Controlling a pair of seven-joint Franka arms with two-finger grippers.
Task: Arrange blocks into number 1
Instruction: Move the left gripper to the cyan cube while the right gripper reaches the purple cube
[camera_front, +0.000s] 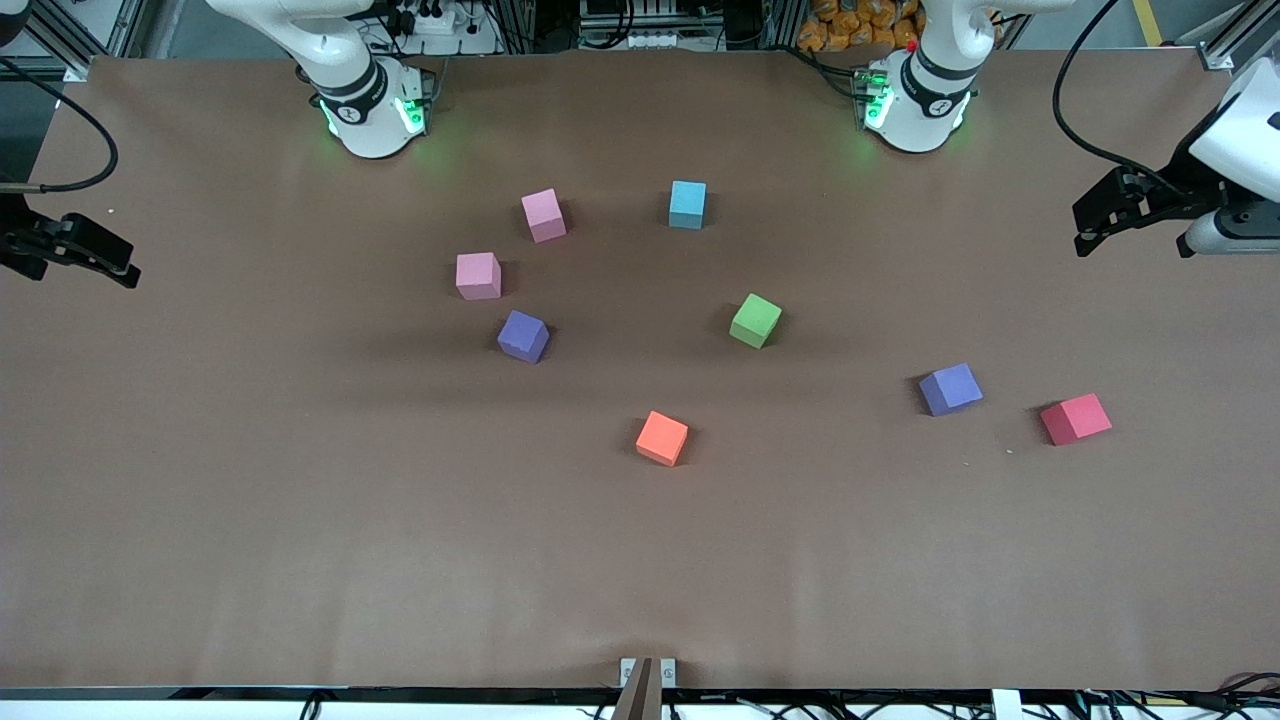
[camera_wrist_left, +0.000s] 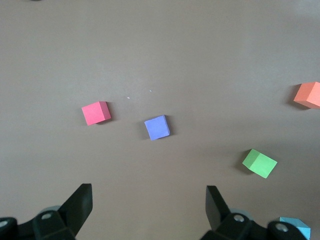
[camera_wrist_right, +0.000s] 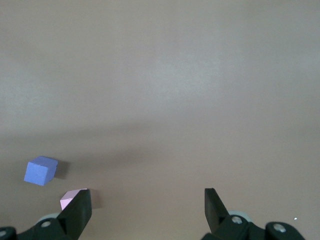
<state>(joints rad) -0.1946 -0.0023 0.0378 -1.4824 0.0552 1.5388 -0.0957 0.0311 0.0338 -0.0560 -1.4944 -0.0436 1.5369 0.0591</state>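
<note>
Several blocks lie scattered on the brown table. Two pink blocks (camera_front: 543, 215) (camera_front: 478, 276) and a light blue block (camera_front: 687, 204) lie nearest the bases. A purple block (camera_front: 523, 336) sits beside the pink pair, and the green block (camera_front: 755, 320) is mid-table. The orange block (camera_front: 662, 438) is nearest the front camera. A second purple block (camera_front: 950, 389) and the red block (camera_front: 1075, 419) lie toward the left arm's end. My left gripper (camera_front: 1085, 230) (camera_wrist_left: 149, 197) hangs open and empty over that end. My right gripper (camera_front: 125, 268) (camera_wrist_right: 147, 200) hangs open and empty over the right arm's end.
The left wrist view shows the red block (camera_wrist_left: 96, 113), purple block (camera_wrist_left: 157, 127), green block (camera_wrist_left: 259, 163), orange block (camera_wrist_left: 308, 94) and light blue block (camera_wrist_left: 295, 227). The right wrist view shows a purple block (camera_wrist_right: 41, 170) and a pink block (camera_wrist_right: 70, 198). Brown table (camera_front: 300, 520) spreads toward the front camera.
</note>
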